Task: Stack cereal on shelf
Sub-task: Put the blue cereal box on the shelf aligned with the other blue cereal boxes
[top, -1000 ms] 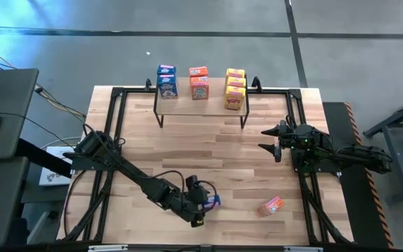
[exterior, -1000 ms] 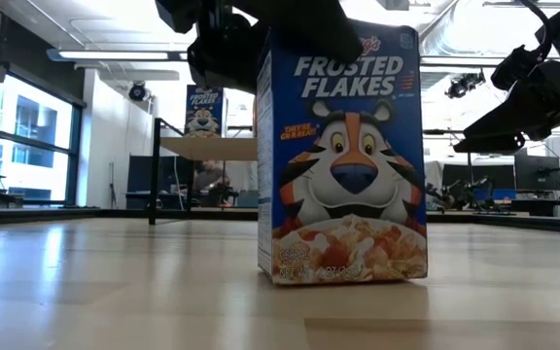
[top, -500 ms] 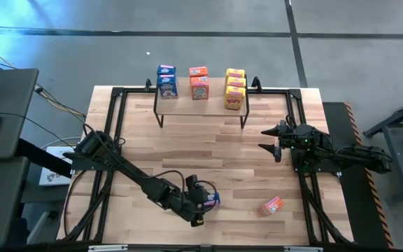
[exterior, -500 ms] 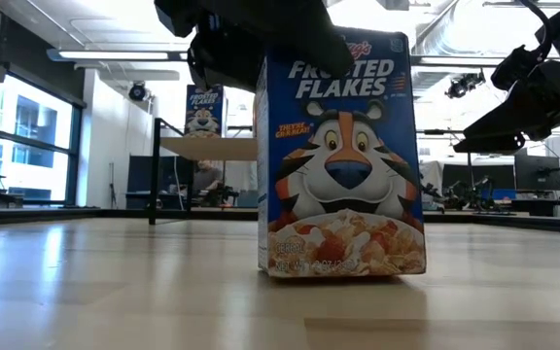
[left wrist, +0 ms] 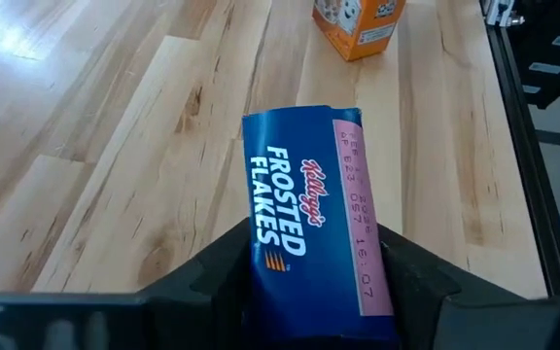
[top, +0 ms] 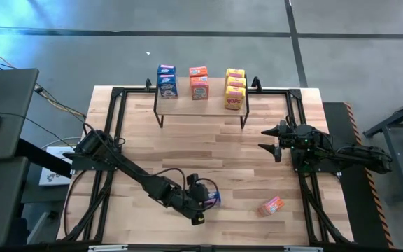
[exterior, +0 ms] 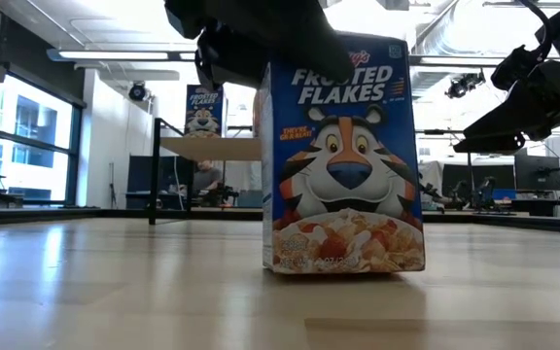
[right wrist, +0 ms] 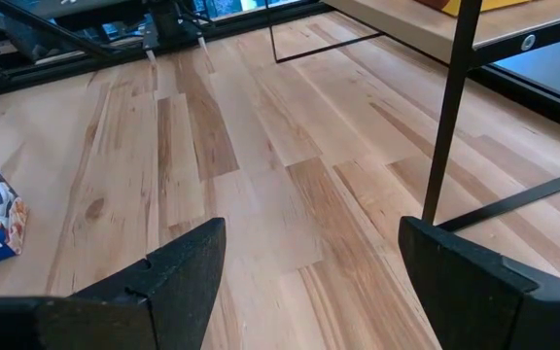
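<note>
As the left gripper (top: 203, 204) has closed on the Frosted Flakes box (exterior: 343, 165), box apparently tilted slightly, right gripper (top: 270, 139) open, unmoved.

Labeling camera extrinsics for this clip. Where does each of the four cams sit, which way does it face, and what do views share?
High: overhead, straight down; both arms, shelf.
Low: tabletop height, level across; blue Frosted Flakes box, left gripper on top.
Left wrist: along its fingers gripping that box; orange box beyond.
Right wrist: past the open right gripper toward shelf legs.
Shared: the blue box appears in all four.
</note>
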